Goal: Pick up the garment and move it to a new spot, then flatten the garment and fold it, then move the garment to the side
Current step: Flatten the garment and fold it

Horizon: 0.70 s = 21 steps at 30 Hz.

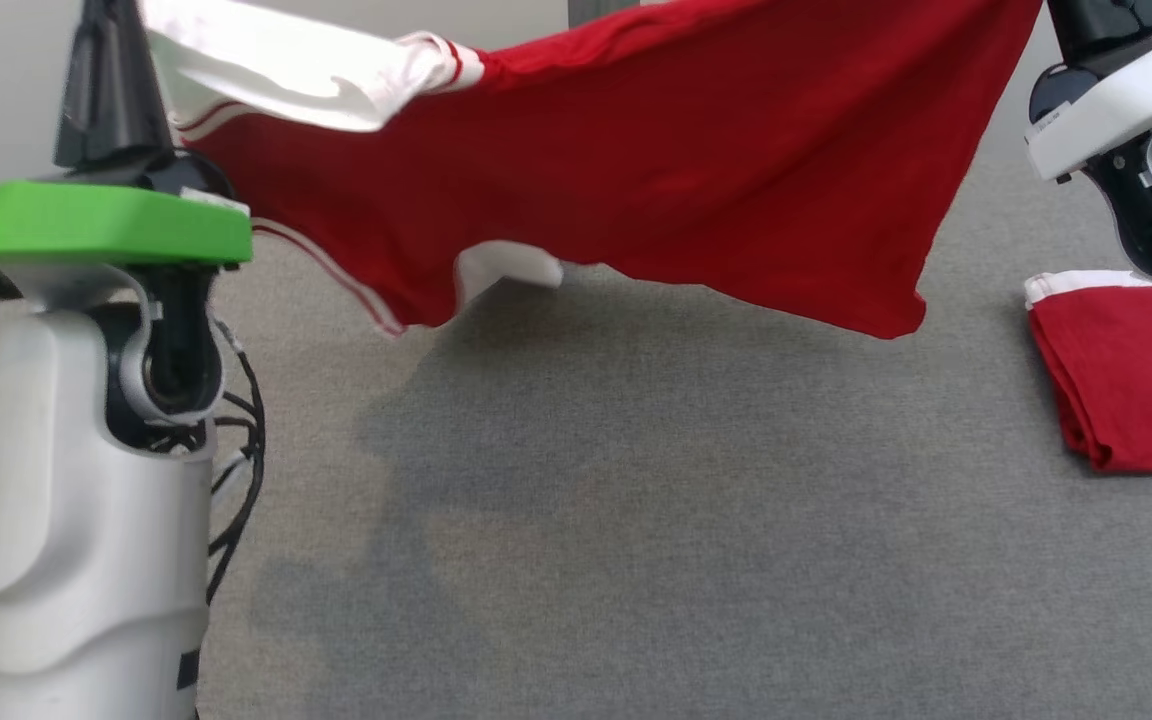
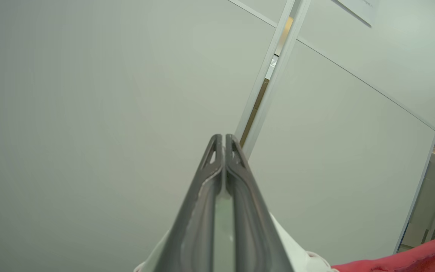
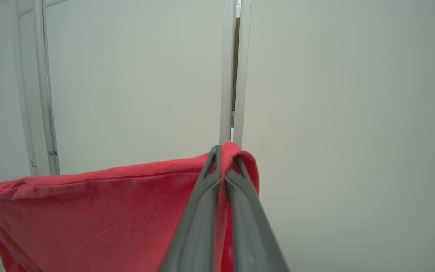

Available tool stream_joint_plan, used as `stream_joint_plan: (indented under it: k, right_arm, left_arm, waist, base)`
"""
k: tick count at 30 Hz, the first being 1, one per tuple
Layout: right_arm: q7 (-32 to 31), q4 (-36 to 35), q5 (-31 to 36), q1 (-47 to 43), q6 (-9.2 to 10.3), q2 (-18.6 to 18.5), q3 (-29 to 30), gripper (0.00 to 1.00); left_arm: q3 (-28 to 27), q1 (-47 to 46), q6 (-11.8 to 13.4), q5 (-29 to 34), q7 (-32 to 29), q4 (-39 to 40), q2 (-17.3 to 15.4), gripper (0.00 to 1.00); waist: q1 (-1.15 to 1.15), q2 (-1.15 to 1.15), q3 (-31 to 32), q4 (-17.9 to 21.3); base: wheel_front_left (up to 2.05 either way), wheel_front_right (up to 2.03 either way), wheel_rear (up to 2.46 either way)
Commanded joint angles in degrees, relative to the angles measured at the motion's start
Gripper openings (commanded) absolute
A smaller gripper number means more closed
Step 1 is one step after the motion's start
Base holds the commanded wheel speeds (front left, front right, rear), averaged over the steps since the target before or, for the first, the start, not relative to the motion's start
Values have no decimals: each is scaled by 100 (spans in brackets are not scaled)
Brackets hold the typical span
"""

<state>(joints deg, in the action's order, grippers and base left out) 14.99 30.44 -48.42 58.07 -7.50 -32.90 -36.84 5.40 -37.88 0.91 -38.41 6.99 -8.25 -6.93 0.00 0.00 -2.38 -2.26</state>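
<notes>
The garment (image 1: 656, 170) is a red shirt with white, red-striped sleeves. It hangs spread in the air above the grey surface (image 1: 636, 520), stretched between my two raised grippers. My left gripper (image 1: 108, 25) is at the upper left, shut, with the white sleeve running off it. In the left wrist view the left gripper (image 2: 223, 138) has its fingers pressed together, with white cloth by their base and the red garment (image 2: 410, 260) at the lower right. My right gripper (image 1: 1101, 20) is at the upper right. The right wrist view shows that gripper (image 3: 223, 149) pinching the garment's (image 3: 100, 211) red hem.
A second red garment (image 1: 1126, 390) with a white band lies folded on the grey surface at the right edge, under my right arm. Black cables (image 1: 236, 440) hang beside my left forearm. Pale wall panels (image 3: 134, 75) stand behind.
</notes>
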Motion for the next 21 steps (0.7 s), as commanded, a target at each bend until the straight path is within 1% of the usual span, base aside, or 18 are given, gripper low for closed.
stream_joint_plan:
  k: [1,4,6,9,13,14,17,19,21]
  right_arm:
    - [21,-136,118,-47,2,25,121,0]
    - [14,-382,254,-139,2,40,337,0]
    - [-90,-512,373,-228,2,8,454,0]
    - [-259,-734,522,-435,2,-32,771,0]
    - [-619,-1091,675,-820,2,60,1210,0]
    - [-790,-1173,726,-931,2,98,1332,0]
    - [-1131,-1380,963,-1137,2,171,1545,0]
    - [-1315,-1469,1091,-1197,2,271,1672,0]
    - [-1493,-1516,1150,-1108,2,372,1797,0]
  left_arm:
    - [-74,-181,70,-21,-52,177,-90,0]
    - [-165,-343,193,-67,-177,527,-136,0]
    - [-224,-389,341,30,-221,741,-216,0]
    - [-168,-243,538,109,-416,1025,-210,0]
    - [-114,-60,688,69,-775,1371,-294,0]
    - [-145,-37,745,51,-851,1444,-325,0]
    - [-128,-42,812,135,-1011,1477,-426,0]
    - [-73,-176,794,149,-1117,1374,-473,0]
    - [-48,-441,782,142,-1244,1216,-538,0]
  waist:
    - [0,0,375,350]
    - [0,0,504,410]
    - [0,0,579,426]
    - [0,0,651,420]
    - [0,0,628,413]
    - [0,0,587,424]
    - [0,0,440,439]
    - [0,0,290,430]
    - [0,0,10,415]
  base:
    - [0,0,0]
    - [0,0,0]
    - [0,0,0]
    - [0,0,0]
    - [0,0,0]
    - [0,0,0]
    - [0,0,0]
    - [0,0,0]
    - [0,0,0]
